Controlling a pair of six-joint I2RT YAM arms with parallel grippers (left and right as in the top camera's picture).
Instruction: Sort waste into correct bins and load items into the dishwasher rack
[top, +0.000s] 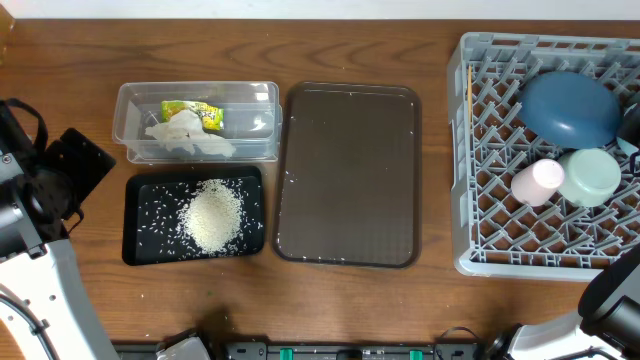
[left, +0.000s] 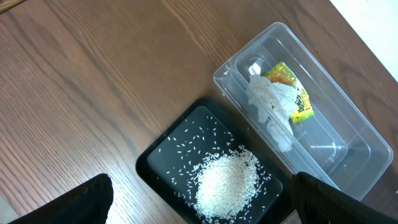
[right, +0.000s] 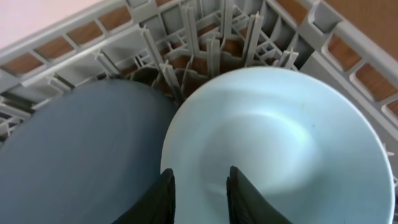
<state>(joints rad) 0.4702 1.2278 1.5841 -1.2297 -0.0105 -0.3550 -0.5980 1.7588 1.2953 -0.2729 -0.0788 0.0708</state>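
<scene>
The dark blue dish (right: 74, 155) and rack pegs (right: 211, 56) hem the light blue bowl (right: 280, 137) closely.

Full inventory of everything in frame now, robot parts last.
dishwasher rack: 1, grey, right
dark blue dish: 1, in rack
pink cup: 1, in rack
mint-green bowl: 1, in rack
light blue bowl: 1, in rack beside dish
clear tub: 1, left, far side
tissue: 1, white, in tub
wrapper: 1, green-yellow, in tub
black tray: 1, left, near side
rice: 1 heap, white, in black tray
serving tray: 1, brown, centre
left gripper: jaws open, left of black tray
right gripper: jaws astride light blue bowl's rim
</scene>
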